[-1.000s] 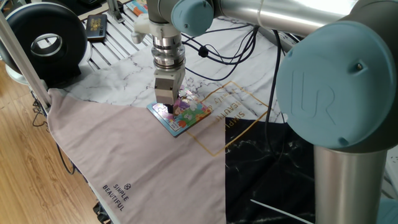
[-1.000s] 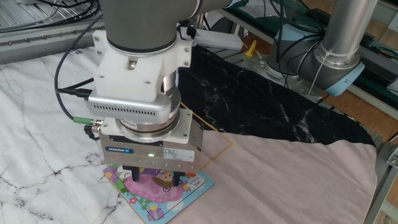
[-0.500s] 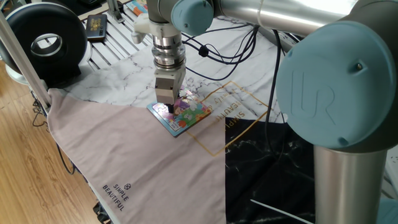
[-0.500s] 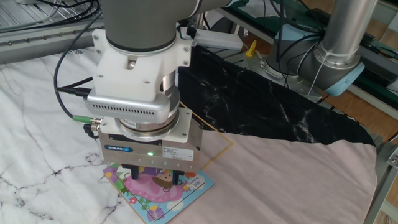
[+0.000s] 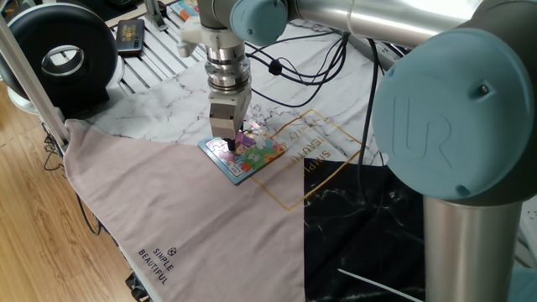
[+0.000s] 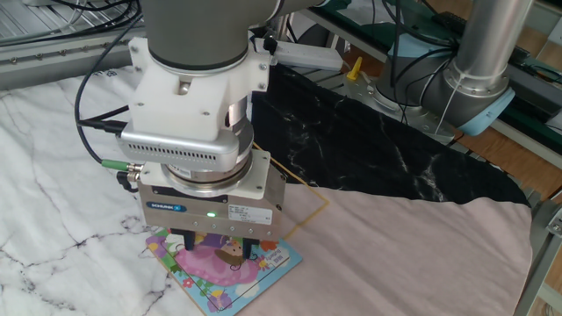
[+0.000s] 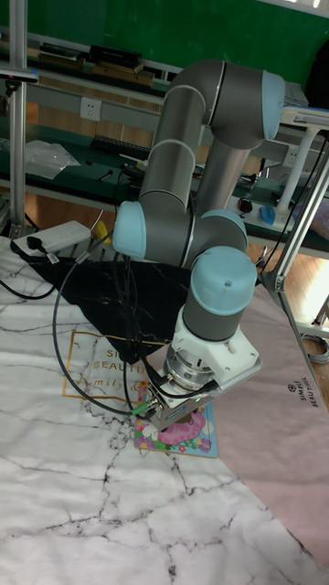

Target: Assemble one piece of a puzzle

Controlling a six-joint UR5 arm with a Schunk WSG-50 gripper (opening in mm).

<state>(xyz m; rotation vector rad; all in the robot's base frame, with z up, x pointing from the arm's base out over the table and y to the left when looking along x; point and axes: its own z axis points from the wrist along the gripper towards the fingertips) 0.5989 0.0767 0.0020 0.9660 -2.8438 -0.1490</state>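
Tall fixed view: we see the arm (image 7: pixel 196 183) bent down over the puzzle (image 7: pixel 194 437), which lies flat on the counter (image 7: pixel 73 494).
Gripper: the gripper (image 6: pixel 217 255) stands upright right above the puzzle (image 6: pixel 230 278), fingertips at or just over the picture; we cannot tell how far apart the fingers are, nor whether they hold anything.
Piece: we cannot make it out in any view; the gripper (image 5: pixel 228 144) body hides the spot beneath it.
Puzzle edges: the blue rim shows along the near-left corner of the puzzle (image 5: pixel 242 154); its far part is covered by the gripper.
Underlay: the puzzle rests where the pinkish cloth (image 5: pixel 193 218) meets the marble sheet (image 5: pixel 180 96); a black marble sheet (image 6: pixel 386 149) lies beside them.
Open room: we find bare pink cloth (image 6: pixel 421 254) beside the puzzle, and bare white marble (image 7: pixel 110 521) toward the near edge.
Crowded side: cables (image 5: pixel 289 63) trail across the marble behind the arm; a black round device (image 5: pixel 63 54) stands at the counter's far corner.
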